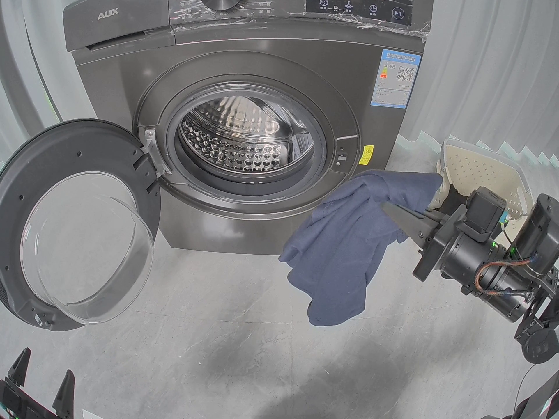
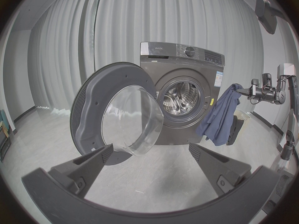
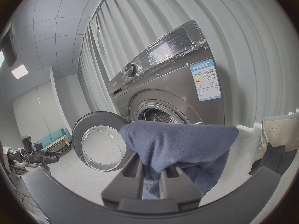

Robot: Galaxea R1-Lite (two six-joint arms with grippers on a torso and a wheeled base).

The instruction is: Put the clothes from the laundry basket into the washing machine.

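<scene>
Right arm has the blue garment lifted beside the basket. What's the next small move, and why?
Probably swing the right gripper left and forward toward the drum opening. It is shut on the blue garment, which hangs free to the right of that opening, near the laundry basket. The door stands wide open, so the way looks unblocked.
</scene>
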